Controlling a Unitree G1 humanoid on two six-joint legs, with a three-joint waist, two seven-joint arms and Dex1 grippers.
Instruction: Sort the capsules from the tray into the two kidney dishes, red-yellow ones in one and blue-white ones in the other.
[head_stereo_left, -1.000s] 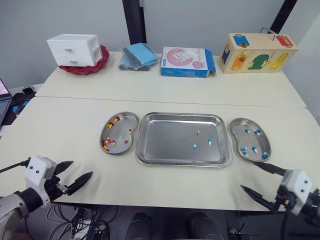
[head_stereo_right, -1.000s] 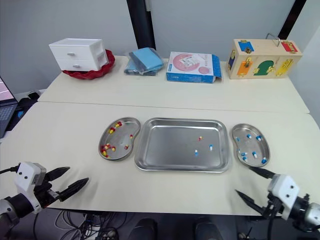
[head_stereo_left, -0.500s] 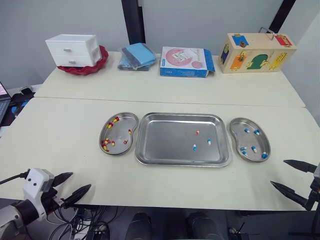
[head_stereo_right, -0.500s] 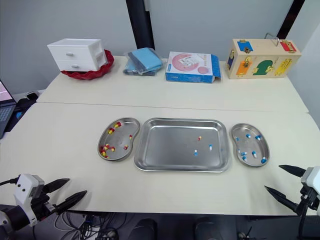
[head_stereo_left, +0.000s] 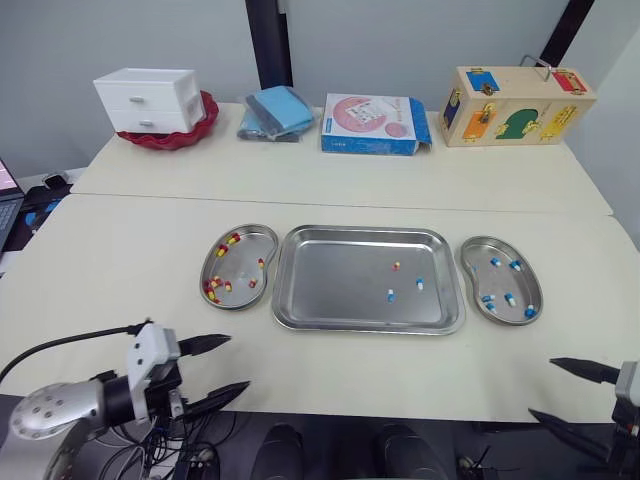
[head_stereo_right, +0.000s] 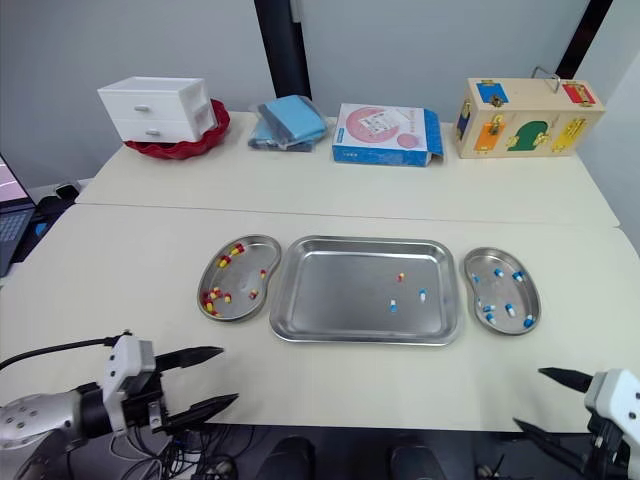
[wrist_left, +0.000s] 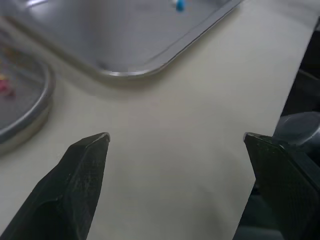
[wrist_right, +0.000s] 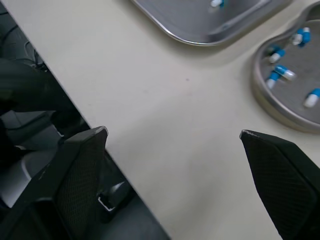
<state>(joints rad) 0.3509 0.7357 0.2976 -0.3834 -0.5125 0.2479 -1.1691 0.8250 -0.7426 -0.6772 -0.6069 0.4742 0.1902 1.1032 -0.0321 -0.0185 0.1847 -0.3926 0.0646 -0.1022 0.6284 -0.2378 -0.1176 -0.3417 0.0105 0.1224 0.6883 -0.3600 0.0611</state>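
Well ahead of left hand, right hand: tray; both spread.

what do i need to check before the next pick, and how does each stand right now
1. Open, empty left gripper: ok.
2. Open, empty right gripper: ok.
3. Targets in plain sight in the tray: ok, one red-yellow capsule and two blue-white capsules.
4. Dishes unmixed: ok, the left dish holds red-yellow ones, the right dish blue-white ones.
5. A gripper above the tray: not ok, both hang at the near edge of the table.
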